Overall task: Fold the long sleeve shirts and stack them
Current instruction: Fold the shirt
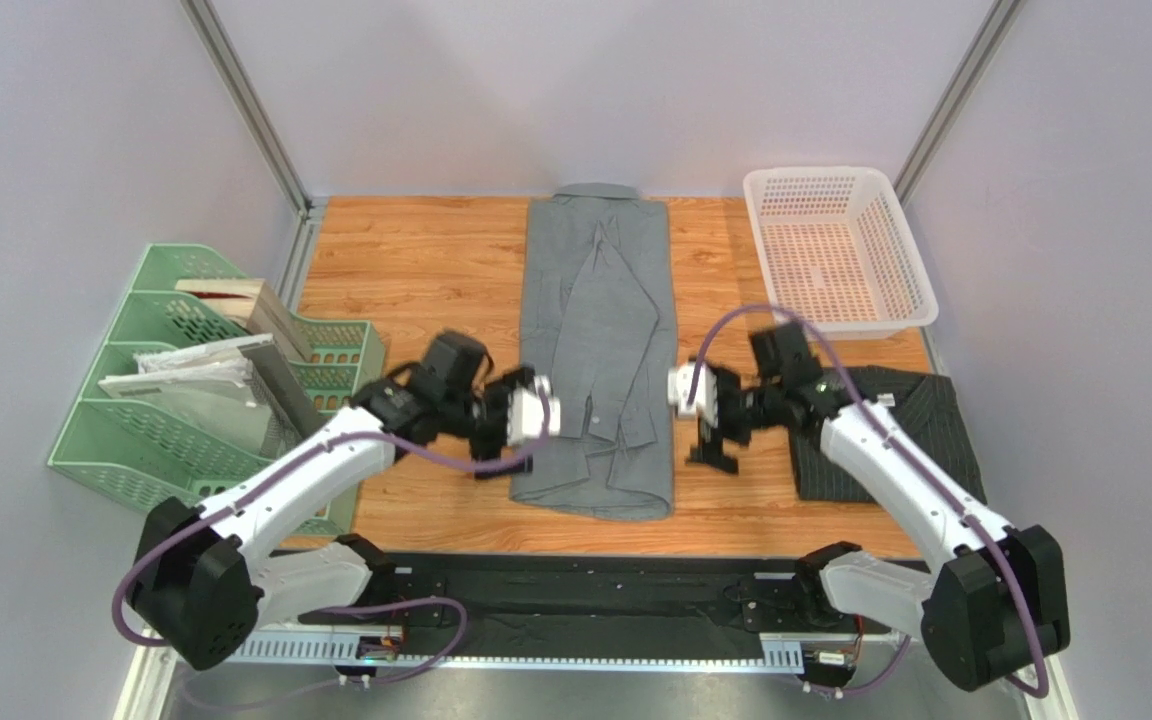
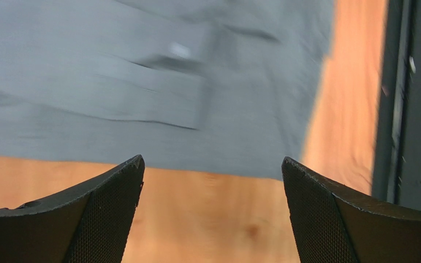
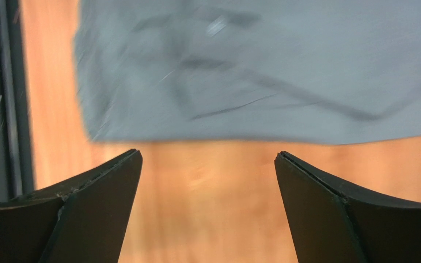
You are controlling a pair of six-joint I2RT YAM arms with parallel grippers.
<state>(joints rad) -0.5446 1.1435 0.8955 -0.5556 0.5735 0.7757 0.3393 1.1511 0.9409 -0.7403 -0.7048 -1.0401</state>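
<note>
The plain grey long sleeve shirt lies flat in the middle of the table as a long narrow strip, collar at the far end and sleeves folded in. The dark pinstriped shirt lies folded at the right, partly under my right arm. My left gripper hangs open just off the grey shirt's left edge. My right gripper hangs open just off its right edge. In the left wrist view the open gripper is over bare wood beside the grey shirt. The right wrist view shows the same: open gripper, grey shirt.
A white mesh basket stands at the back right. A green file rack with papers sits off the table's left edge. A black rail runs along the near edge between the arm bases.
</note>
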